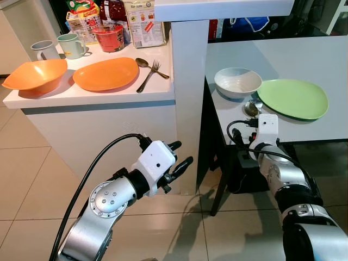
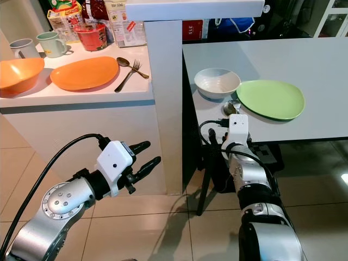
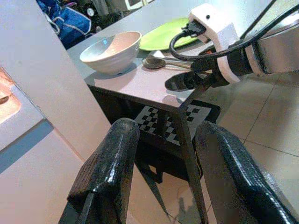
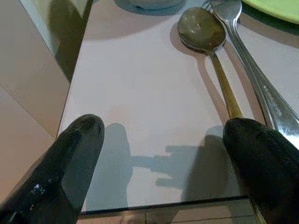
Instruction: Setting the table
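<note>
Just ahead of our right pincer [image 4: 159, 163], wide open and empty, the spoon [image 4: 205, 42] lies on the bench [image 4: 140, 93], handle pointing back at us.

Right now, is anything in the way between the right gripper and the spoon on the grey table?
Nothing visible. The right gripper hangs open at the near edge of the grey table, and only bare tabletop lies between its fingers and the spoon, which lies beside a fork.
</note>
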Available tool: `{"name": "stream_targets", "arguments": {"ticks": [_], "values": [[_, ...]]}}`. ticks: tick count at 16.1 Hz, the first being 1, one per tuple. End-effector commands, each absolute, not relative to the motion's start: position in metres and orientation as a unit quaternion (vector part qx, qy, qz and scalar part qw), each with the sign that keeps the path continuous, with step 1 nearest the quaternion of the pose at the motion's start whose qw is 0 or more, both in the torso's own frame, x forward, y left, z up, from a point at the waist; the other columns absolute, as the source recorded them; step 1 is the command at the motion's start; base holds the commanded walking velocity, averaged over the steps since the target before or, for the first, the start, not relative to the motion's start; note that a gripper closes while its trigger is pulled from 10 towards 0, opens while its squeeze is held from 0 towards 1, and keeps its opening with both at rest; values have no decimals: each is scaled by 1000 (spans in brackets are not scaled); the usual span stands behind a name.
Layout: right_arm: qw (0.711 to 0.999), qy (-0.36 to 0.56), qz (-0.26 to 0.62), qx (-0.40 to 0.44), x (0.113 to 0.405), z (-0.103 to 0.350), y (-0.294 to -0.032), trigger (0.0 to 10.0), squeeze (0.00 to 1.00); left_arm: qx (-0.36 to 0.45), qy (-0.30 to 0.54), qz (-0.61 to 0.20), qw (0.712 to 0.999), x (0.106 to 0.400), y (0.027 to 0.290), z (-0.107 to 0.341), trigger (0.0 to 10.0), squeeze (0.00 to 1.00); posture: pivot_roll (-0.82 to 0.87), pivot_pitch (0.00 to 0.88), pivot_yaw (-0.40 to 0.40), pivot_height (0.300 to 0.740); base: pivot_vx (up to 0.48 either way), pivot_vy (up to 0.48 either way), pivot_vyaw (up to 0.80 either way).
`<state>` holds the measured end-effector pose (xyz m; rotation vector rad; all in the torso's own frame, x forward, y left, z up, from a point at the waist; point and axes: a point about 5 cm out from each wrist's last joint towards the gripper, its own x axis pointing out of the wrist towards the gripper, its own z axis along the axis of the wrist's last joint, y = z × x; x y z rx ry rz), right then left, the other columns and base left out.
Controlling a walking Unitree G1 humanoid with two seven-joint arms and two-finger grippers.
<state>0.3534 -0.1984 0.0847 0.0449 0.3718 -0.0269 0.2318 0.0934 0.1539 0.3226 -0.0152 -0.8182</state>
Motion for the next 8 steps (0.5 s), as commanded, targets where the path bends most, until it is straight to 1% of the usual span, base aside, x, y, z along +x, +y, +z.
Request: {"name": "stream_targets", "arguments": {"ticks": [1, 8], "values": [[983, 178, -21, 34, 353, 89, -200, 10000, 0, 157, -4, -403, 902, 233, 93, 154, 10000, 0, 74, 0, 95, 740, 0, 0, 0], [980, 192, -24, 39, 347, 82, -200, 10000, 0, 157, -6, -405, 901, 234, 91, 154, 10000, 0, 73, 0, 93, 740, 0, 0, 0]]}}
